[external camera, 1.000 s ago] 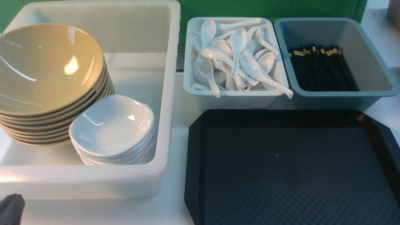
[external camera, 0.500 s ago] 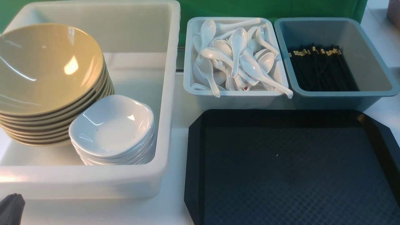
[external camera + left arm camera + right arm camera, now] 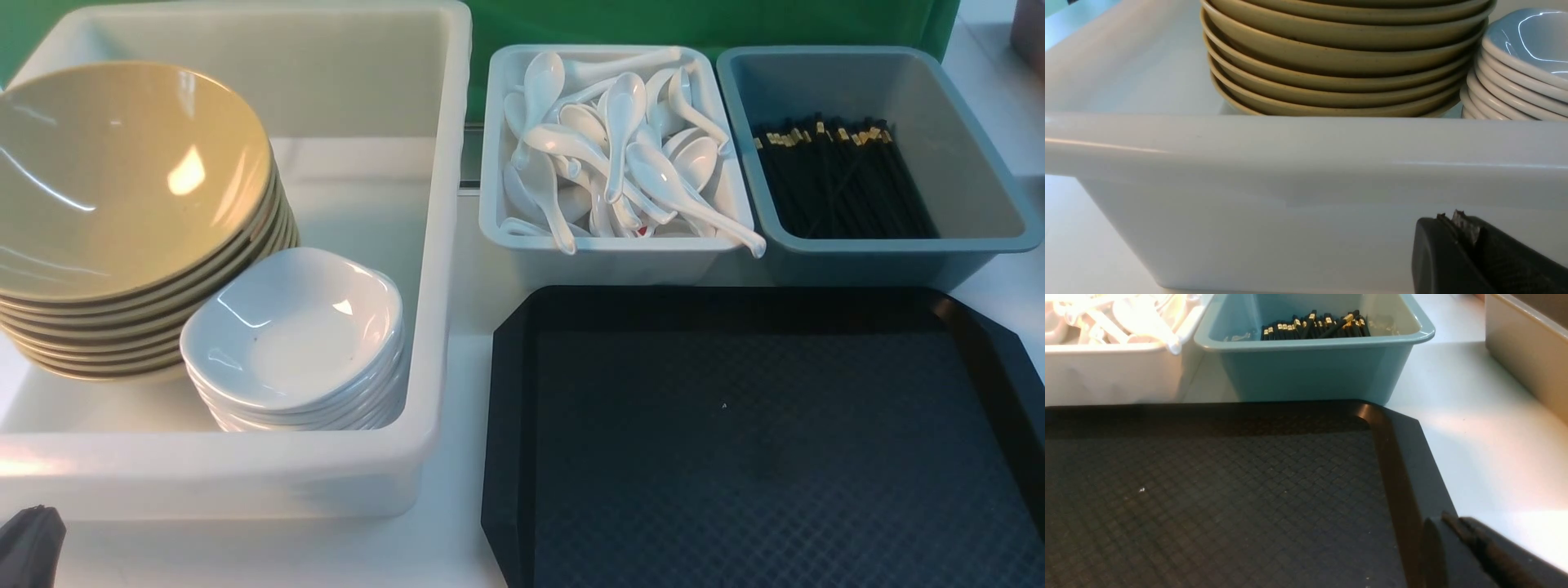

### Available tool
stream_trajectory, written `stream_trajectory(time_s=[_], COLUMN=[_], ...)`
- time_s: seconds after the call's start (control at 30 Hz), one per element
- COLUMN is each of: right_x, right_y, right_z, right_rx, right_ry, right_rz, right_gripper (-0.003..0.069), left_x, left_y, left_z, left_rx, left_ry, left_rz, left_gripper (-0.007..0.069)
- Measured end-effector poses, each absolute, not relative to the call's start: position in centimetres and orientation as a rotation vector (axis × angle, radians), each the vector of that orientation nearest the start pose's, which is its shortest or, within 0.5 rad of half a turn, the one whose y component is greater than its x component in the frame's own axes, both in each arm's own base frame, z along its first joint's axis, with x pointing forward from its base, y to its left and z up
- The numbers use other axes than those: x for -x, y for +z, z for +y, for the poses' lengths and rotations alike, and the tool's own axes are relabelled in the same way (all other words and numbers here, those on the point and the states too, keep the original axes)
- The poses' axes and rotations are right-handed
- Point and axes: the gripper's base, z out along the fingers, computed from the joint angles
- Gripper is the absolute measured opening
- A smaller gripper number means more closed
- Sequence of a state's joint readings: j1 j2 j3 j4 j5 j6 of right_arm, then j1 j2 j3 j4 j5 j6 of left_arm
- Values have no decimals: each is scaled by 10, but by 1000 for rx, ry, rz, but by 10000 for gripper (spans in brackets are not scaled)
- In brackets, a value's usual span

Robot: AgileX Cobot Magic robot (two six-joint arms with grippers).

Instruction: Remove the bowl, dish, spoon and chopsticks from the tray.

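The black tray (image 3: pixel 735 457) lies at the front right with nothing on it; it also shows in the right wrist view (image 3: pixel 1208 490). Tan bowls (image 3: pixel 114 171) are stacked in the big white bin, with a stack of white dishes (image 3: pixel 294 327) beside them. White spoons (image 3: pixel 620 147) fill the small white bin. Black chopsticks (image 3: pixel 841 180) lie in the grey-blue bin. My left gripper (image 3: pixel 1453 218) is shut and empty, low in front of the white bin's near wall. My right gripper (image 3: pixel 1447 520) is shut and empty over the tray's right rim.
The big white bin (image 3: pixel 245 474) stands at the left. The spoon bin (image 3: pixel 604 261) and the grey-blue bin (image 3: pixel 882 261) stand side by side right behind the tray. Another beige container (image 3: pixel 1527 351) stands to the right of the tray.
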State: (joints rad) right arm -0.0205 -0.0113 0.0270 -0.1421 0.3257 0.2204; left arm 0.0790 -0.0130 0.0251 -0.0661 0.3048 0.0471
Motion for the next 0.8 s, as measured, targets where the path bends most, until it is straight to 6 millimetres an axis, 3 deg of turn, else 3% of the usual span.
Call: stream_trajectory(time_s=[0.8], right_x=[-54], right_y=[176], right_z=[-5], right_rx=[-129], right_ry=[5], right_rz=[1817], right_gripper=[80], left_x=[-54], left_y=[178], left_z=[2], left_rx=[71], left_ry=[27], left_rz=[1798], left_gripper=[-11])
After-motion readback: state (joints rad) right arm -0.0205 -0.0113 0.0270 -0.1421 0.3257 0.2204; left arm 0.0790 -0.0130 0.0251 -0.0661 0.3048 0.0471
